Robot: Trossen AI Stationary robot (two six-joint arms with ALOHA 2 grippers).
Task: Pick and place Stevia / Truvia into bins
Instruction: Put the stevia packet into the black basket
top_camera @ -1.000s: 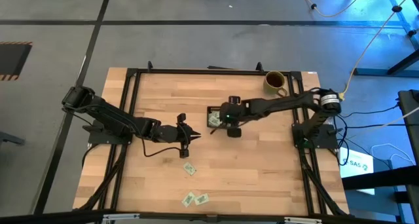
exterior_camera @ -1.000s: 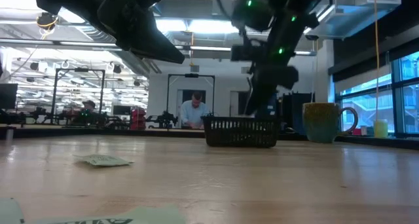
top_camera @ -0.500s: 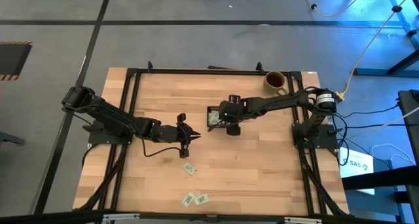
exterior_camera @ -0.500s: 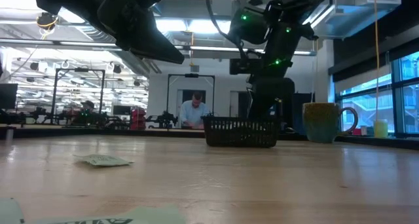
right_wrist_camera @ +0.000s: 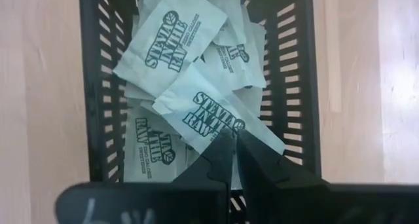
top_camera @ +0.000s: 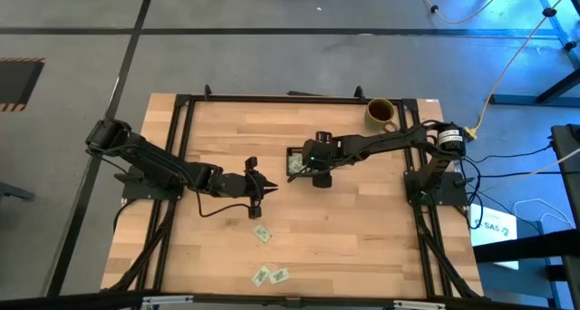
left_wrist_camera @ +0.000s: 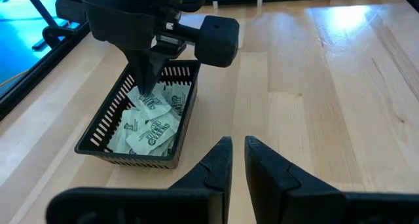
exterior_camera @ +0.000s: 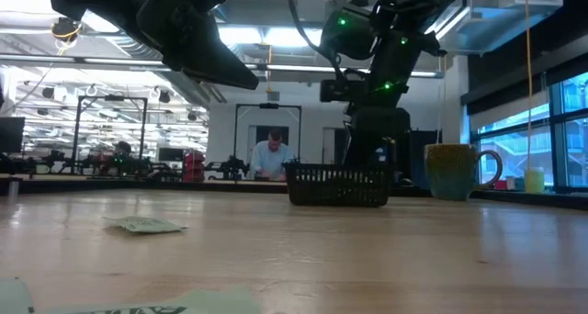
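**Right claw parts over bin: packet release under way**

Compared with a second ago, the right arm has swung from its slanted reach to upright over the bin [top_camera: 296,162], and the right claw [right_wrist_camera: 234,152] has gone from clamped to slightly parted. Its tips now stand a narrow slit apart, touching the top Stevia packet [right_wrist_camera: 216,116] on the heap in the bin. Whether that packet is still pinched I cannot tell; judged as a drop in progress, so one more packet counts as delivered.

The left claw [left_wrist_camera: 236,160] hovers above the table [top_camera: 362,247] near the bin, tips nearly together, holding nothing.

Three loose packets [top_camera: 270,276] remain on the table, two near the front edge and one farther in, well apart from the bin.
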